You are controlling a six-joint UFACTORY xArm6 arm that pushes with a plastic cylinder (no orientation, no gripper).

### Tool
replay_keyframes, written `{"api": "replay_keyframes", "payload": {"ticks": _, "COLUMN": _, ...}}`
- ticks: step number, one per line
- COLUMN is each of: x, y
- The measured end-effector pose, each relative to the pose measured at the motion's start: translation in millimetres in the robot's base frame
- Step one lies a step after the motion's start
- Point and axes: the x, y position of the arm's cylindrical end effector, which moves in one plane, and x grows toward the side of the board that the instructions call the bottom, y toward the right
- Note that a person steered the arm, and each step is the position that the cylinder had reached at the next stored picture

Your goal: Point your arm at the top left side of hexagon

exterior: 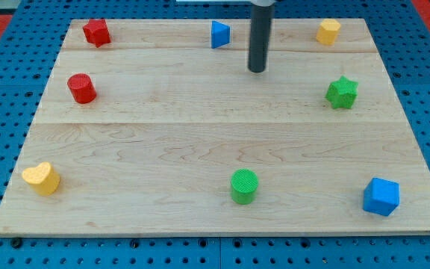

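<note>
A yellow hexagon block stands near the top right of the wooden board. My tip rests on the board at the top middle, well left of and a little below the hexagon. A blue triangle block lies just up and left of my tip. My tip touches no block.
A red star block is at the top left, a red cylinder below it. A green star is at the right. A yellow heart, a green cylinder and a blue cube line the bottom.
</note>
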Motion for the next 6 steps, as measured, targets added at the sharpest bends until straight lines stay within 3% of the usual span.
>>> {"api": "replay_keyframes", "payload": {"ticks": 4, "x": -22, "y": 60}}
{"api": "replay_keyframes", "payload": {"ticks": 6, "x": -104, "y": 60}}
